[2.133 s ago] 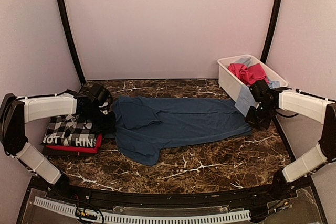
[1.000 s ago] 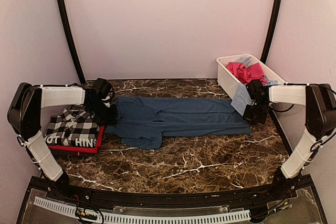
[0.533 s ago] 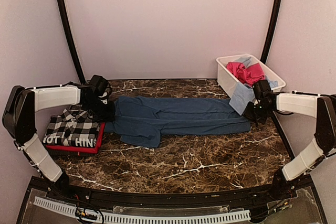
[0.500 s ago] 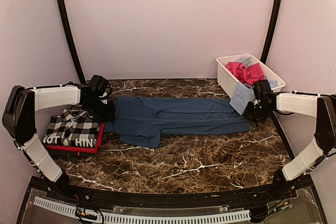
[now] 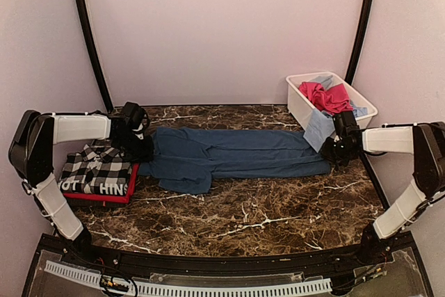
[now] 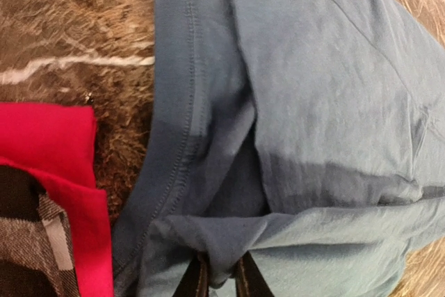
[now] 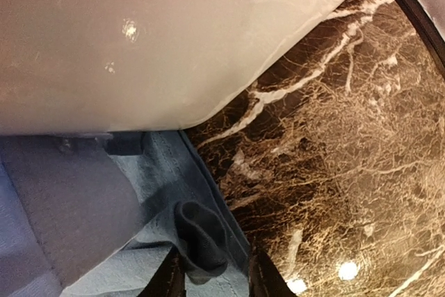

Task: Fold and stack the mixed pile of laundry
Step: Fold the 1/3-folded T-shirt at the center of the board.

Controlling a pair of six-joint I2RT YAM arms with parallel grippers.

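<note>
The navy tee [image 5: 236, 158] lay stretched in a long, narrow band across the surface [image 5: 264, 217]. One end was at the left end effector [image 5: 142, 149] and the other at the right end effector [image 5: 338, 149], just beside the tub [image 5: 297, 106].

In the left wrist view, the left one was narrow, with a bunched fold of the tee's edge pinched between its fingers [image 6: 252, 284]. In the right wrist view, the right one stood partly apart. A rolled bit of hem sat between its fingers [image 7: 169, 279] without looking squeezed.

The tee looked light, thin and limp. It would probably drape and sag from any hold, keep no shape of its own, and drag or wrinkle on the marbled top rather than slide as one piece. It was not fragile, though a shallow pinch could slip off a single layer. The stitched hems and the corners of the band seemed the best places to grip. There the doubled cloth gives some bulk, and both ends could be lifted together so the fold stays square.

A checked piece [image 5: 94, 172] lay folded on a red tee [image 5: 97, 198] at the left. Pink [image 5: 325, 95] and light blue [image 5: 318, 129] pieces filled the tub, the blue one hanging over its side.
</note>
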